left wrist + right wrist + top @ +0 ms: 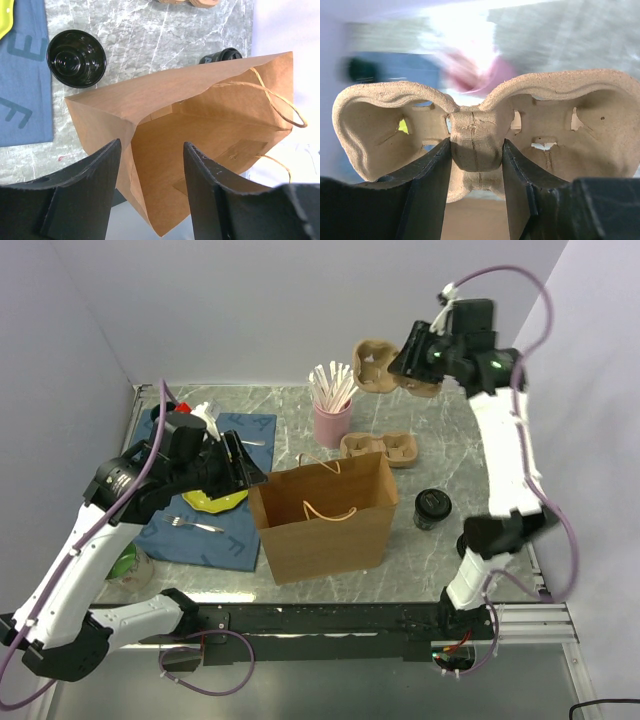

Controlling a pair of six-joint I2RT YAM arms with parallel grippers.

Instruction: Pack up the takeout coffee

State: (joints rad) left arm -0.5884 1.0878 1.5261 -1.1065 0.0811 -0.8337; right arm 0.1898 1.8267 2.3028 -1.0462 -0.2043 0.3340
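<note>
A brown paper bag (325, 525) stands open mid-table. My left gripper (250, 472) is at its left rim, open; in the left wrist view the bag's edge (125, 150) runs loose between the two spread fingers of the left gripper (152, 145). High at the back right, my right gripper (405, 365) is shut on a cardboard cup carrier (372, 365), pinching its centre post (476, 145). A black-lidded coffee cup (432, 508) stands right of the bag. A hollow, round black thing lies near the bag, hidden in the top view.
A second cardboard carrier (378, 448) lies behind the bag. A pink cup of stirrers (332, 415) stands at the back. At left, a blue cloth (240, 430) holds a yellow plate (215, 502) and a fork (195, 525). A green-filled container (125, 565) sits near the left edge.
</note>
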